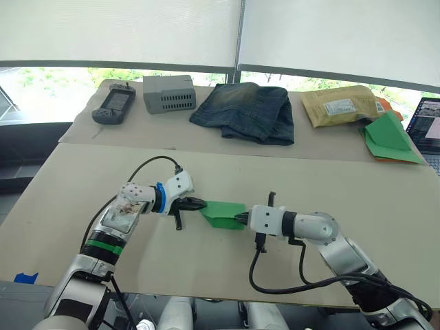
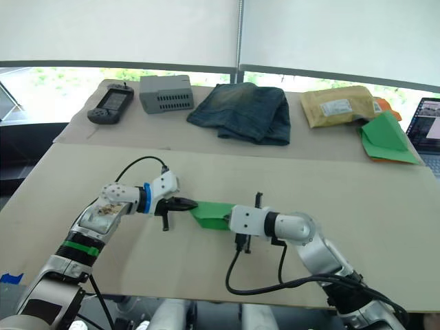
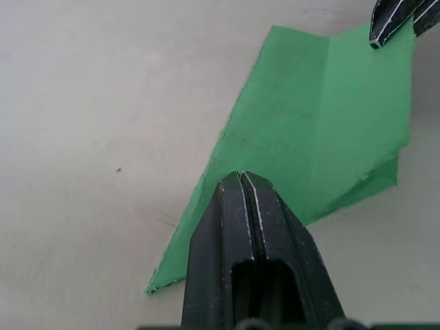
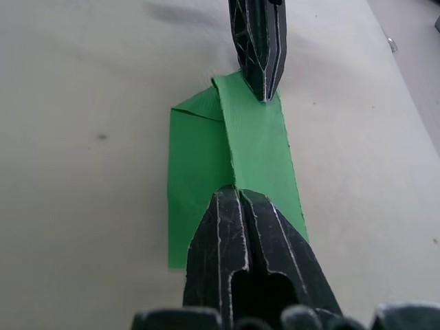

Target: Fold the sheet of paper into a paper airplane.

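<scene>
I have the folded green sheet of paper lying on the near beige table, well in front of the folded jeans, which I use as my landmark. The left gripper comes at the sheet from its left end with both fingers pressed together, tips resting on the paper's edge; the left wrist view shows no gap between them and the paper spreading out beneath, so I judge it is pinning the sheet down, not pinching it. The right gripper meets the opposite end, its fingers likewise drawn together over the top layer, so the sheet sits held flat between the two tips. I read this as a mid-fold hold: one end anchored so the paper cannot slide while the other tip closes on the edge of the top flap. In the right wrist view the sheet shows a narrow upper flap laid over a wider layer, not yet a pointed wedge, so several folds seem left. Beyond the jeans' right side lie a padded envelope and a bigger green paper stack, untouched.
</scene>
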Available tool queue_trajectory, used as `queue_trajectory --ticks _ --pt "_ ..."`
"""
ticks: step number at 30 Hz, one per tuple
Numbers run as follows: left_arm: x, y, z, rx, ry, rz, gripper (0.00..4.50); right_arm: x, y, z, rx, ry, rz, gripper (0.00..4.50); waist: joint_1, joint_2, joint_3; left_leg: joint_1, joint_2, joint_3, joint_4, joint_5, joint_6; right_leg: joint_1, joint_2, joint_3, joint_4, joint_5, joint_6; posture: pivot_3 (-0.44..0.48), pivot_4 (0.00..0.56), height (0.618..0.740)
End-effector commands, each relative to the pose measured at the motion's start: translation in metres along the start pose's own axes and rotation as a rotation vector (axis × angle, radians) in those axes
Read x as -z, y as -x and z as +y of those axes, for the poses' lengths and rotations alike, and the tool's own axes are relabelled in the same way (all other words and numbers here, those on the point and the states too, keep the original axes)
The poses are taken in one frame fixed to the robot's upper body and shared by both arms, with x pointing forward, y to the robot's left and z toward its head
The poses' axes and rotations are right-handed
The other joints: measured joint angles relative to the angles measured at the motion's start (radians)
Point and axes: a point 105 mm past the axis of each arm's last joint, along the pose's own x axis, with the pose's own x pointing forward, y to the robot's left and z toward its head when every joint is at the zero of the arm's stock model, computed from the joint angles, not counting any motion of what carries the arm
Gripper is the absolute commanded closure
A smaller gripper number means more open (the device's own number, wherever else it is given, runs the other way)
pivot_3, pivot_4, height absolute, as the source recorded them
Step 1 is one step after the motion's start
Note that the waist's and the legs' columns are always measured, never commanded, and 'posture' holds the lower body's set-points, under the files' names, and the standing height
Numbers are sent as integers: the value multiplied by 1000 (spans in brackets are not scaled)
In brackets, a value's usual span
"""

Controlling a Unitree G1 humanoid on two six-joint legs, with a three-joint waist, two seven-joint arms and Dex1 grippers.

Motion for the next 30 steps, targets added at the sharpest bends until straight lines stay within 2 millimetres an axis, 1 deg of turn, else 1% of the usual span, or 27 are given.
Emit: queue_trajectory --ticks 1,5,13,16,17,19,22,24,27,30 --pt "15 -5 -4 0 7 66 4500 -12 10 -14 5 -101 -82 4485 0 0 0 0 0 0 0 0 0 0 0 0 0 0 0 0 150 734" --pt "17 -8 -8 8 6 66 4500 -10 11 -24 -46 -218 -100 4485 2 0 0 0 0 0 0 0 0 0 -1 0 0 0 -1 0 150 734" --pt "17 -8 -7 -5 7 66 4500 -5 -3 -39 -158 -303 -69 4485 1 0 0 0 0 0 0 0 0 0 -1 0 0 1 -1 0 150 734" --pt "18 -8 -8 -8 9 66 4500 0 -6 -43 -195 -332 -52 4485 0 0 0 0 0 0 0 0 0 0 0 0 0 1 -1 0 150 734" --pt "18 -8 -8 -10 12 64 4500 4 -8 -45 -205 -355 -31 4485 0 0 0 0 0 0 0 0 0 0 0 0 0 1 -1 0 150 734" --pt "19 -8 -9 -12 16 61 4500 11 -13 -55 -181 -368 -10 4485 -3 0 0 0 0 0 0 0 0 0 0 0 0 1 -1 0 150 734" --pt "22 -8 -12 -15 23 62 4500 11 -18 -56 -225 -434 -30 4485 -3 0 0 1 0 0 0 0 0 0 0 0 0 2 -3 0 150 734" --pt "22 -9 -12 -18 24 62 4500 13 -20 -55 -250 -471 -26 4485 -3 0 0 0 0 0 0 0 0 0 0 0 0 4 -6 0 150 734" --pt "22 -8 -11 -29 26 59 4500 18 -24 -51 -308 -540 -15 4485 -3 1 0 0 0 0 0 0 0 0 0 0 0 4 -6 0 150 734" --pt "20 -8 -11 -40 28 50 4500 24 -29 -52 -324 -572 2 4485 -4 1 0 0 0 0 0 0 0 0 0 0 0 4 -6 0 150 734"
